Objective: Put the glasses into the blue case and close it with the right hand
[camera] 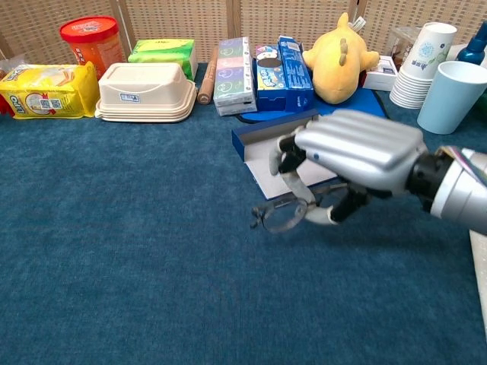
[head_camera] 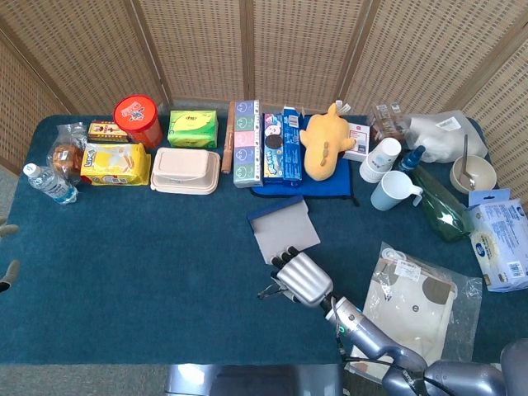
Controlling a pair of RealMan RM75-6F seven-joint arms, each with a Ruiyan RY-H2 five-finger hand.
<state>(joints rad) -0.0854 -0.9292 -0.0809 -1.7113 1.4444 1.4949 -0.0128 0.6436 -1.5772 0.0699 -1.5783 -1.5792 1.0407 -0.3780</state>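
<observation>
Right robot hand grips the glasses
Fingers curled on them, lifted just near of the open blue case.

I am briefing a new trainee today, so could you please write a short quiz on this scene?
1. True or false: the right hand holds the glasses.
2. The blue case is: A open, B closed.
3. Fill in: the yellow plush toy lies on a ____ cloth.

Key: 1 true; 2 A; 3 blue.
</observation>
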